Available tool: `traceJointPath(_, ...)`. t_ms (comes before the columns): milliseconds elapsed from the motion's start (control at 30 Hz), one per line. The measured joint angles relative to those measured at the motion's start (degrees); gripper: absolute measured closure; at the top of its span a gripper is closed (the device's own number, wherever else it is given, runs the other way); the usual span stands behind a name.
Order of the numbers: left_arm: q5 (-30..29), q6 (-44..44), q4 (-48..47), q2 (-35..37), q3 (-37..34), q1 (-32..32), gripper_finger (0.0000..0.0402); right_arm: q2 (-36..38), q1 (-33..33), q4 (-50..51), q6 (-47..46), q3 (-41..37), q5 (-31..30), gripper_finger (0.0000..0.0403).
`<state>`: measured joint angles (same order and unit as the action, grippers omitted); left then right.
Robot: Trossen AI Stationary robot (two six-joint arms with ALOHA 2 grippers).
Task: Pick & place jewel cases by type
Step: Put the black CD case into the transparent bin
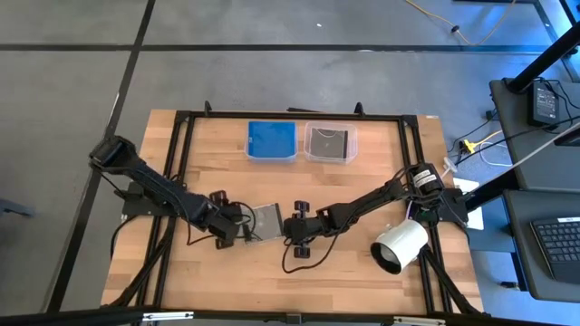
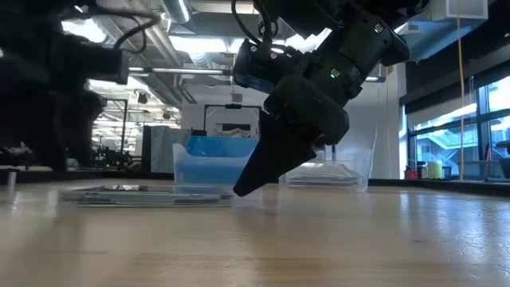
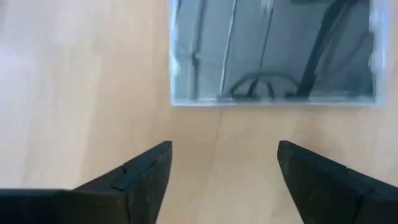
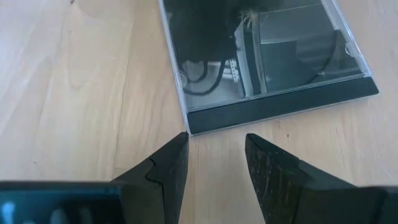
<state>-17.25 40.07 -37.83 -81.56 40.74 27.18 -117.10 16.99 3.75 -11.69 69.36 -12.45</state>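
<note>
One jewel case (image 1: 268, 220), clear over a dark tray, lies flat on the wooden table between my two grippers. My left gripper (image 3: 224, 165) is open and points down just short of the case's near edge (image 3: 273, 102), touching nothing. My right gripper (image 4: 214, 155) slants down at the case's black spine edge (image 4: 280, 109) from the table's right. Its fingers are apart with nothing between them. In the low view its fingertips (image 2: 239, 190) sit low beside the case's right end (image 2: 215, 194). My right gripper has one fingertip (image 4: 179, 142) right at the corner of the case's black spine edge (image 4: 189, 127). I cannot tell whether it touches. The case lies flat on the table.
Two clear tubs stand at the table's far side. The left tub (image 1: 272, 141) holds blue cases, and the right tub (image 1: 330, 142) holds a dark one. A white cylinder (image 1: 399, 245) lies near the right edge. A black frame (image 1: 181, 163) runs around the work area.
</note>
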Motion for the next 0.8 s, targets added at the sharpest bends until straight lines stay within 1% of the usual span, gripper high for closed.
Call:
traceJointPath(100, -1.3, 0.0, -1.4, 2.2, -0.3, 0.0, 0.0105, 0.0, 0.0, 0.1, -0.1, 0.0, 0.0, 0.024)
traceJointPath(200, -1.9, 0.0, -1.4, 3.8, -0.1, 0.0, 0.0105, 0.0, 0.0, 0.2, -0.3, 0.0, 0.0, 0.024)
traceJointPath(267, -3.0, -2.0, -1.8, 3.7, -0.1, -0.2, 0.0107, 0.0, 0.0, 0.2, -1.2, 0.0, 0.0, 0.024)
traceJointPath(333, -3.1, -6.6, -1.5, 3.4, -0.1, -1.4, 0.0109, 0.0, 0.0, 0.2, -1.6, 0.0, 0.0, 0.024)
traceJointPath(500, 0.0, -18.0, -1.7, 1.6, -0.1, -6.3, 0.0109, 0.0, 0.0, 0.2, -2.8, 0.0, 0.0, 0.024)
traceJointPath(633, 4.2, -23.7, -1.0, 0.4, -0.1, -10.8, 0.0109, 0.0, 0.0, 0.3, -3.4, 0.0, 0.0, 0.024)
traceJointPath(800, 8.1, -31.5, 3.8, -1.0, -0.1, -14.9, 0.0109, 0.0, 0.0, 0.4, -3.5, -0.1, 0.0, 0.024)
